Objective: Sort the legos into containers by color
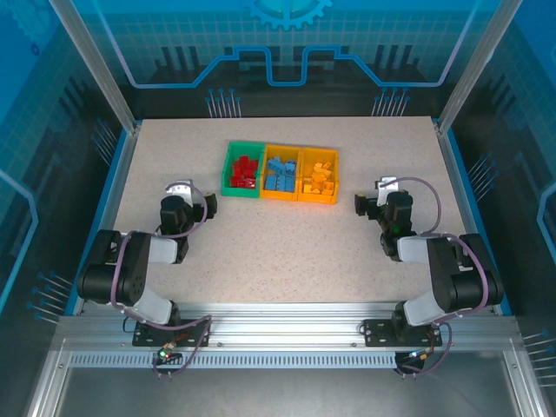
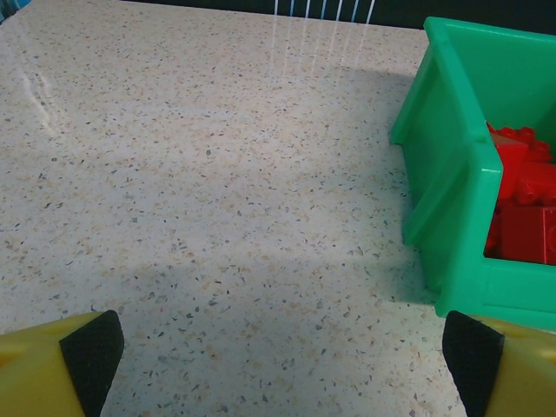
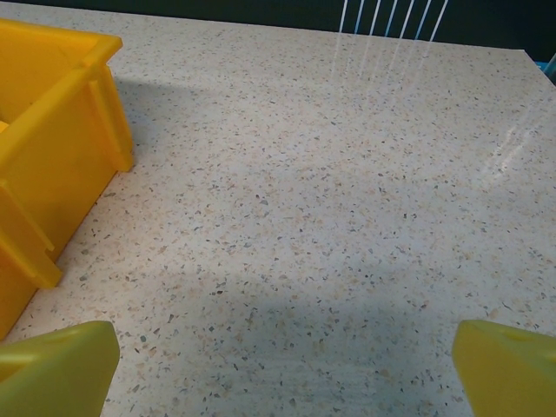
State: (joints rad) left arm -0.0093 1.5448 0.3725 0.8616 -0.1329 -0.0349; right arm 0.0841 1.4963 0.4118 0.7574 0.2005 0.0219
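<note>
Three joined bins sit in a row at far centre of the speckled surface (image 1: 287, 256). The green bin (image 1: 227, 170) on the left holds the red legos (image 1: 245, 174). The middle orange-yellow bin (image 1: 280, 195) holds the blue legos (image 1: 280, 172). The right orange-yellow bin (image 1: 318, 198) holds the orange-yellow legos (image 1: 320, 177). The left end effector (image 2: 282, 347) has its jaws spread wide and empty. It sits low over bare surface, near and left of the green bin, apart from it. The right end effector (image 3: 287, 356) is likewise wide open and empty, low over the surface, near and right of the right orange-yellow bin. Both arms are folded back toward their bases at the near edge.
</note>
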